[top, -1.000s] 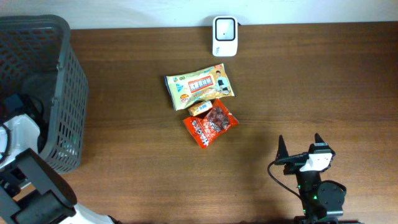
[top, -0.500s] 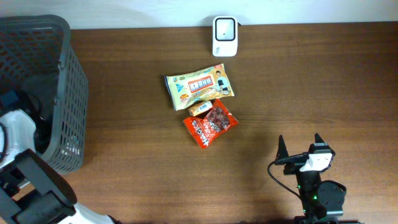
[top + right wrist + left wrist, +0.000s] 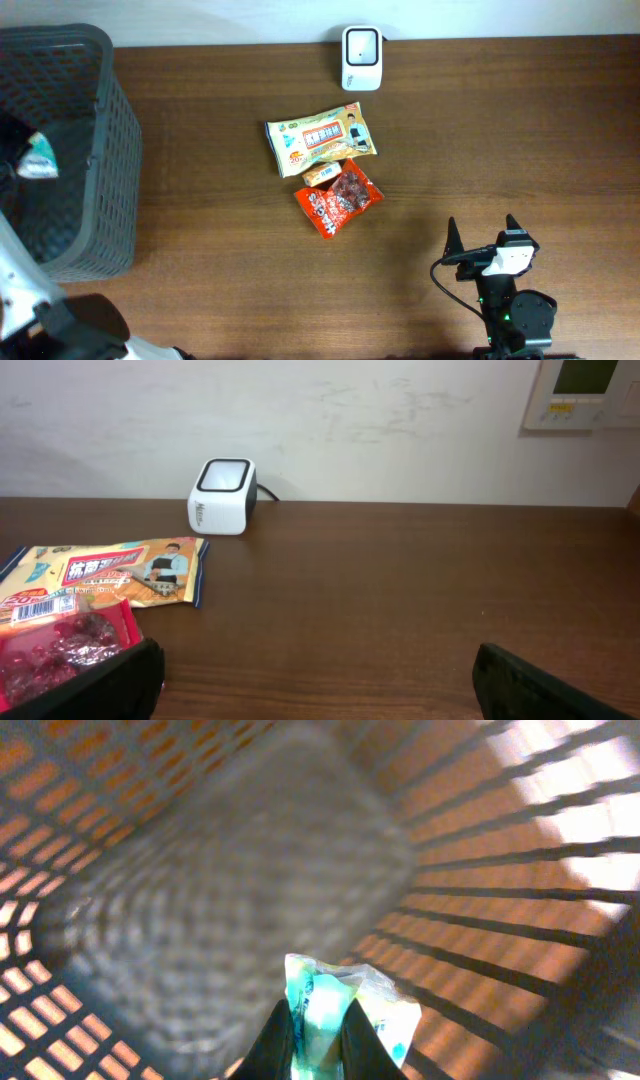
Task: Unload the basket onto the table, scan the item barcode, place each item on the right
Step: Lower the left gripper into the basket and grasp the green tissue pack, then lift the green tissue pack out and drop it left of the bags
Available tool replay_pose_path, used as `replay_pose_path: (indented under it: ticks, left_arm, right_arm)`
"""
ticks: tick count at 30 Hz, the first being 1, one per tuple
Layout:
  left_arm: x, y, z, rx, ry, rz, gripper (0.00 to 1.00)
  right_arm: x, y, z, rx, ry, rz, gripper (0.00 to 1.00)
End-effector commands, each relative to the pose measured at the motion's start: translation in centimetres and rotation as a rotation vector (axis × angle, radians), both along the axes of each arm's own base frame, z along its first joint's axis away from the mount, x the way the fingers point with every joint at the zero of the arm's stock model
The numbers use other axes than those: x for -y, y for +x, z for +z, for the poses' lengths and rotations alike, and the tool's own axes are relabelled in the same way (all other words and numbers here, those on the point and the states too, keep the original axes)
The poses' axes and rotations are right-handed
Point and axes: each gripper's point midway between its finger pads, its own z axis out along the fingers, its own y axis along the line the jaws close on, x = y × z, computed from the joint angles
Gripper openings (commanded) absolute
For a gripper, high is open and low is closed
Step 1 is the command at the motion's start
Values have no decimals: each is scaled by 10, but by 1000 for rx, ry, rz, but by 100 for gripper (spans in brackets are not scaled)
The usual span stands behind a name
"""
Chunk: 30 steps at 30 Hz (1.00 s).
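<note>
Grey basket (image 3: pixel 118 150) surrounds teal packet (image 3: pixel 372 1005) pinched by left tool (image 3: pixel 314 1022).

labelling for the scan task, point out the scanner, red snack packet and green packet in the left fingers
scanner (image 3: pixel 361 57), overhead view, top face
red snack packet (image 3: pixel 338 200), overhead view, wrapper centre
green packet (image 3: pixel 335 995), left wrist view, crinkled middle

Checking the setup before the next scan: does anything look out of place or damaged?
Nothing looks spilled or torn. The small orange packet sits squeezed between the yellow packet and the red packet, all lying askew.
</note>
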Motion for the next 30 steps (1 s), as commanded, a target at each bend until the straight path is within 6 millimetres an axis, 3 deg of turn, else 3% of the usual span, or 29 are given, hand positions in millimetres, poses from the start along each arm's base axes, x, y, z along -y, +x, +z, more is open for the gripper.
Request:
replay_pose_path:
  ticks: [1, 4, 6, 12, 13, 15, 21, 25, 30]
  left_arm:
    - [46, -1, 69, 214, 3, -171, 0]
    - [90, -1, 94, 285, 14, -310, 0]
    - [112, 1, 99, 297, 12, -371, 0]
    - [218, 14, 79, 231, -13, -719, 0]
    - [245, 15, 68, 203, -36, -789, 0]
    - [278, 17, 49, 157, -67, -879, 0]
    - [357, 27, -16, 43, -122, -1076, 0]
    - [401, 39, -67, -23, -101, -1167, 0]
    - [415, 51, -132, -178, 39, -1176, 2]
  right_arm:
    - [1, 0, -3, -5, -4, -7, 98]
    - [1, 0, -3, -5, -4, -7, 98]
    - [1, 0, -3, -5, -4, -7, 98]
    - [1, 0, -3, -5, -4, -7, 98]
    - [1, 0, -3, -5, -4, -7, 98]
    - [1, 0, -3, -5, -4, -7, 99]
    - [1, 0, -3, -5, -4, -7, 98]
    - [1, 0, -3, -5, -4, -7, 98]
    - [1, 0, -3, -5, -4, -7, 98]
